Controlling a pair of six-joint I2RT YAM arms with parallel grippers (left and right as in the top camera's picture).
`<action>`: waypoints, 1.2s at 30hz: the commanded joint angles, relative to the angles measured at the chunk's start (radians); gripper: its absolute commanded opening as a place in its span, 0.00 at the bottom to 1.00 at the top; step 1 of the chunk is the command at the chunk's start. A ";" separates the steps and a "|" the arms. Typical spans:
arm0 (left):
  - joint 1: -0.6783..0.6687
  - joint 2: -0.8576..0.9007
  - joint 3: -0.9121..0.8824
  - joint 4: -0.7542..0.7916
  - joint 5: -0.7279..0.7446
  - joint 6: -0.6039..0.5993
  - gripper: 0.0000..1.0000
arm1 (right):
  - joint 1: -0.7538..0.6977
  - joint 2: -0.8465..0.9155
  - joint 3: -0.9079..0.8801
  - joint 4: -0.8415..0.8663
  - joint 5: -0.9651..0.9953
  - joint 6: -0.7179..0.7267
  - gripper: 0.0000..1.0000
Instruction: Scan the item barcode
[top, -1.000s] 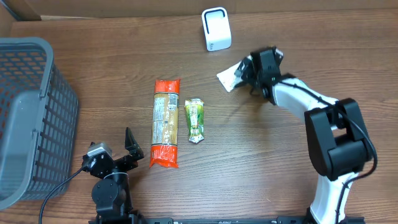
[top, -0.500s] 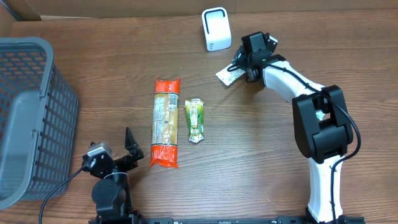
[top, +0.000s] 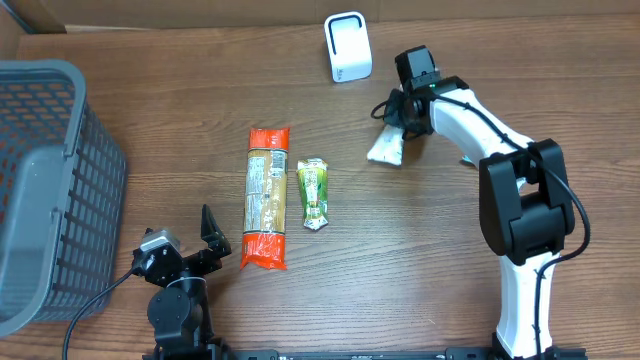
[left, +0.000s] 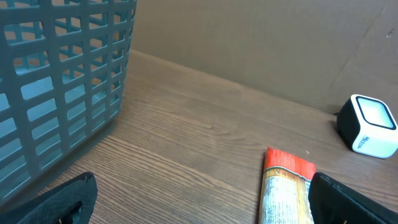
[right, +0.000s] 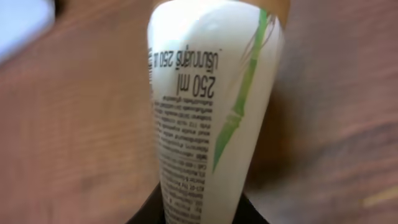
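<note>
The right gripper pinches one end of the white tube, whose long axis trails toward 7 o'clock. The scanner stands near, at 11 o'clock from the tube.

You see a white tube filling the middle of your view, its near end pinched between the dark fingers of your right tool. Its print reads upside down, "250 ml" above a block of small text. A green bamboo stalk runs along its right side. The brown wooden desk behind is blurred, with a pale patch at top left.
</note>
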 joint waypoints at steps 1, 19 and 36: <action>-0.006 -0.010 -0.001 0.000 -0.014 0.016 1.00 | 0.013 0.082 -0.071 -0.199 -0.314 -0.282 0.12; -0.006 -0.010 -0.001 0.000 -0.014 0.016 1.00 | -0.017 -0.214 -0.071 -0.502 -0.446 -0.605 0.60; -0.006 -0.010 -0.001 0.000 -0.014 0.016 1.00 | -0.002 -0.234 -0.357 -0.357 -0.389 -0.772 0.63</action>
